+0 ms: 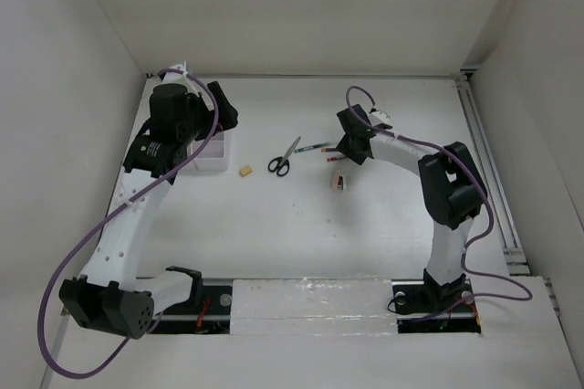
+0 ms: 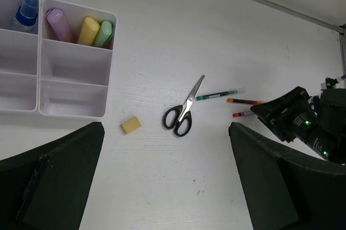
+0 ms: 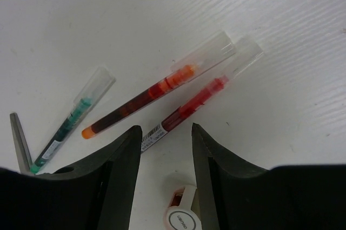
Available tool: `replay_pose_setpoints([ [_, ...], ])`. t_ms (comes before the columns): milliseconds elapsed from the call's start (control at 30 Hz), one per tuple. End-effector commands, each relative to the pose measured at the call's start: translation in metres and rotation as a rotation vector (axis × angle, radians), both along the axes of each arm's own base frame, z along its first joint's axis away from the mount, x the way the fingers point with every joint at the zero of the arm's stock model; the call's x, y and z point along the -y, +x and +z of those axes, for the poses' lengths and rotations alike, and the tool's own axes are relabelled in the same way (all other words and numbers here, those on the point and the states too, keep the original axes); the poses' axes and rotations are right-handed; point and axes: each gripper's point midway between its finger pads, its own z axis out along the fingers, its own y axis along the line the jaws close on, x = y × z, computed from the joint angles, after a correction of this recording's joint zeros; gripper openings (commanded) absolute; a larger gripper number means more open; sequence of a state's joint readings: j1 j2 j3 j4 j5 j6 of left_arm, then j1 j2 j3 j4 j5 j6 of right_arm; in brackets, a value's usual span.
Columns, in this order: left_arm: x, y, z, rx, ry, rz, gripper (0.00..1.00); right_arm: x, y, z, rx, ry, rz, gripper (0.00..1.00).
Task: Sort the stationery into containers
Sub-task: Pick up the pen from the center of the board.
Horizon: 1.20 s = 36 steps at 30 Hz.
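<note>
Far left, at 9 o'clock of the overhead view: left gripper [image 2: 165,144] above the table [image 1: 301,234], close by the white organizer tray [image 2: 75,87]. Jaws spread wide, nothing between them.

Seen from the left wrist:
- In the tray's far-left compartment, blue-capped bottle [image 2: 26,13], cap toward 12 o'clock.
- One compartment to the right, pink marker [image 2: 57,24], yellow marker [image 2: 88,29] and green marker [image 2: 104,33] side by side, long axes roughly 6 to 12 o'clock.
- On the table at the tray's 4 o'clock, near but apart from it, tan eraser [image 2: 131,124].
- Right of that, scissors [image 2: 184,108], closed, lying on a 7-to-1 axis. Blades point to 1 o'clock, black handles at 7 o'clock.
- Just off the blade tip, green pen [image 2: 216,95], nearly 9 to 3 o'clock, clear cap toward 3.

Seen from the right wrist:
- Orange pen [image 3: 146,95] and red pen [image 3: 194,100] lie parallel and close together on an 8-to-2 axis, clear caps toward 2 o'clock.
- Right gripper [image 3: 165,128] sits low over them, jaws parted narrowly. The red pen's labelled end lies in the gap, and contact with the fingers cannot be told.
- At 6 o'clock between the fingers, small white case [image 3: 181,214] with printed lettering.
</note>
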<state>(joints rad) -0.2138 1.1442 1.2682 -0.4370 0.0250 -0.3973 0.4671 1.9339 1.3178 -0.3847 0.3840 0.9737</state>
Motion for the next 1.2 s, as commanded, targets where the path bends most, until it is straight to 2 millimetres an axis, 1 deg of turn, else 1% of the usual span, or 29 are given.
replay_pose_setpoints([
  [0,0.002,-0.002,0.016,0.064,-0.017,-0.018,1.0,-0.017,0.007,0.009,0.022,0.035,0.0,0.48],
  [33,0.002,-0.002,0.016,0.064,-0.017,-0.018,1.0,-0.021,0.005,0.009,0.023,0.041,0.002,0.48],
  [67,0.002,-0.002,0.016,0.064,-0.017,-0.018,1.0,-0.023,0.008,0.008,0.024,0.047,-0.005,0.48],
  [100,0.001,-0.003,0.019,0.073,-0.019,-0.018,1.0,-0.022,0.006,0.003,0.008,0.038,-0.006,0.48],
  [133,0.001,-0.003,0.019,0.073,-0.019,-0.018,1.0,-0.026,0.004,0.003,0.007,0.038,0.004,0.48],
  [167,0.001,-0.003,0.019,0.073,-0.019,-0.018,1.0,-0.028,0.006,0.002,0.01,0.045,-0.005,0.47],
  [200,0.001,-0.003,0.019,0.073,-0.019,-0.018,1.0,-0.031,0.004,-0.002,0.002,0.041,0.004,0.47],
  [233,0.001,-0.003,0.019,0.073,-0.019,-0.018,1.0,-0.032,0.005,0.0,0.002,0.041,0.004,0.47],
  [267,0.001,-0.003,0.019,0.073,-0.019,-0.018,1.0,-0.032,0.004,-0.005,-0.008,0.04,-0.003,0.47],
  [300,0.001,-0.003,0.019,0.073,-0.019,-0.018,1.0,-0.033,0.007,-0.005,-0.006,0.042,-0.003,0.46],
  [333,0.001,-0.003,0.019,0.073,-0.019,-0.018,1.0,-0.036,0.003,-0.006,-0.014,0.037,0.006,0.46],
  [367,0.003,-0.004,0.019,0.072,-0.022,-0.026,1.0,-0.035,0.001,-0.011,-0.03,0.033,-0.002,0.46],
  [400,0.003,-0.004,0.019,0.072,-0.022,-0.026,1.0,-0.036,0.003,-0.008,-0.022,0.037,-0.002,0.46],
  [433,0.003,-0.004,0.019,0.072,-0.022,-0.026,1.0,-0.036,0.002,-0.012,-0.03,0.033,-0.002,0.46],
  [500,0.003,-0.004,0.019,0.072,-0.022,-0.026,1.0,-0.035,0.001,-0.014,-0.038,0.028,-0.002,0.46],
  [533,0.003,-0.004,0.019,0.072,-0.022,-0.026,1.0,-0.034,0.0,-0.018,-0.047,0.023,-0.002,0.46],
  [567,0.003,-0.004,0.019,0.072,-0.022,-0.026,1.0,-0.036,-0.001,-0.019,-0.051,0.029,0.002,0.46],
  [600,0.003,-0.006,0.022,0.081,-0.024,-0.027,1.0,-0.035,-0.002,-0.023,-0.059,0.025,0.002,0.46],
  [667,0.002,-0.006,0.022,0.083,-0.016,-0.03,1.0,-0.036,-0.001,-0.023,-0.059,0.03,-0.005,0.46],
  [700,0.002,-0.006,0.022,0.083,-0.016,-0.03,1.0,-0.036,-0.006,-0.03,-0.079,0.029,-0.001,0.46],
  [733,0.002,-0.006,0.022,0.083,-0.016,-0.03,1.0,-0.035,-0.006,-0.03,-0.079,0.029,0.0,0.46],
  [767,0.002,-0.006,0.022,0.083,-0.016,-0.03,1.0,-0.034,-0.012,-0.035,-0.102,0.025,0.003,0.46],
  [800,0.002,-0.006,0.022,0.083,-0.016,-0.03,1.0,-0.034,-0.012,-0.035,-0.102,0.025,0.003,0.46],
  [867,0.002,-0.006,0.022,0.083,-0.016,-0.03,1.0,-0.029,-0.02,-0.043,-0.13,0.009,0.002,0.46],
  [967,0.002,-0.006,0.022,0.083,-0.016,-0.03,1.0,-0.027,-0.024,-0.045,-0.146,0.005,-0.008,0.46],
  [1000,0.002,-0.006,0.022,0.083,-0.016,-0.03,1.0,-0.027,-0.027,-0.042,-0.157,0.008,-0.004,0.46],
  [1100,0.002,-0.006,0.022,0.083,-0.016,-0.03,1.0,-0.022,-0.036,-0.045,-0.193,-0.012,-0.005,0.46],
  [1133,0.003,-0.006,0.022,0.081,-0.024,-0.027,1.0,-0.019,-0.042,-0.047,-0.216,-0.026,-0.007,0.46],
  [1167,0.003,-0.006,0.022,0.081,-0.024,-0.027,1.0,-0.019,-0.041,-0.045,-0.218,-0.022,-0.016,0.46],
])
